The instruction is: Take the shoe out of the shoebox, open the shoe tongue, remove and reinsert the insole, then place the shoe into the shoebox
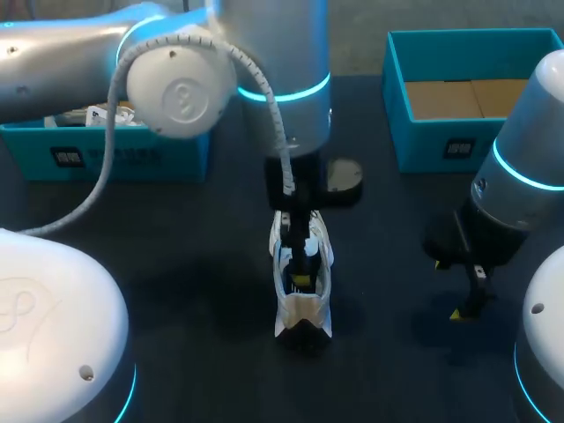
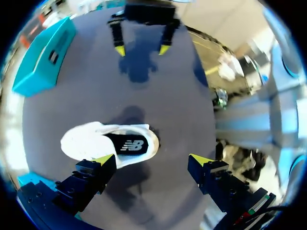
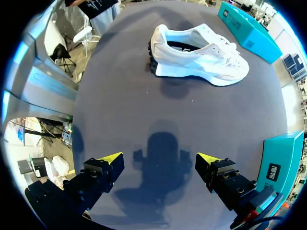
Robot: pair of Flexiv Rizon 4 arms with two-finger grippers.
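Ok, dark table point(image 1: 203, 264) fills the head view. L arm point(image 1: 176, 88) comes in from my left and reaches past the middle. R arm point(image 1: 529, 167) hangs over the right side of the table.

Two blue boxes at the back. Rear-left box point(image 1: 132, 154) is half hidden under the L arm. There's some pale, paper-like stuff inside, can't tell what. The R wrist cam has it beyond the shoe point(image 3: 249, 31). Rear-right box point(image 1: 467, 97) is open at the top w/ a brown cardboard floor showing inside. It's just beside my R gripper's outer finger in the R wrist cam point(image 3: 280, 163), and the L wrist cam has it off to one side point(image 2: 43, 57).

Shoe point(image 1: 302, 282) is outside both boxes, mid-table, upright on its sole, toe twd the back. White upper point(image 3: 196, 52), and the dark insole shows in the opening on the L wrist cam point(image 2: 108, 143). The R wrist cam has it side-on, well ahead of the gripper.

L gripper point(image 2: 152, 160) is right over the shoe w/ its fingers wide apart, one tip above the opening's rim and the other out over bare table. Neither tip touches.

R gripper point(image 3: 160, 158) has its fingers spread w/ nothing between them, low over the table, well apart from the shoe. Also seen in the head view point(image 1: 467, 295) and the L wrist cam point(image 2: 141, 50).
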